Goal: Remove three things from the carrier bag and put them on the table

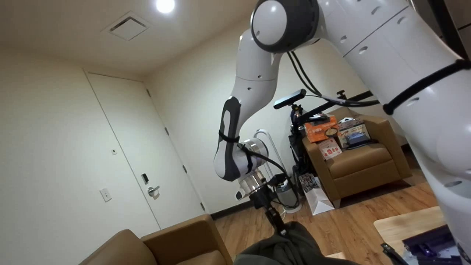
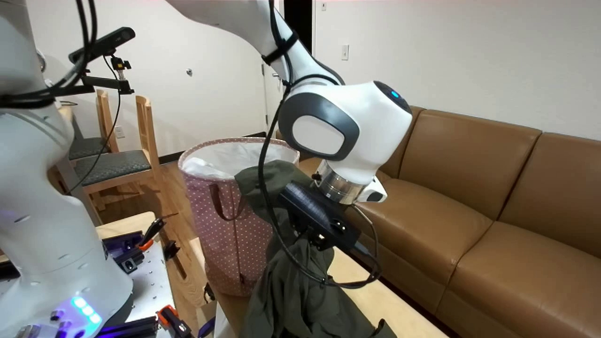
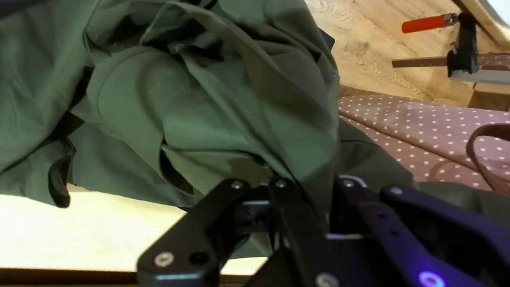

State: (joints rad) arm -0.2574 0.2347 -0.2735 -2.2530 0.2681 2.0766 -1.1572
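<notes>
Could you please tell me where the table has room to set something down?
The bare strip of pale table between the dark green garment and the brown sofa looks free; it is crowded where the garment bunches beside the polka-dot basket.

In both exterior views the bottom edge cuts off the green cloth [image 2: 300, 305], the top edge the arm [image 2: 319, 136]. In an exterior view the cloth covers part of the bag [image 2: 190, 162], whose near wall [image 2: 223, 253] hides its depths. In the wrist view the right edge cuts off the bag, its handle [image 3: 473, 147] and a clamp [image 3: 467, 44]; the 2 fingers [image 3: 293, 215] of the gripper [image 3: 313, 189] look blurred, their gripping faces hidden by cloth. Small print on the orange box [image 1: 318, 133] is too small to read
</notes>
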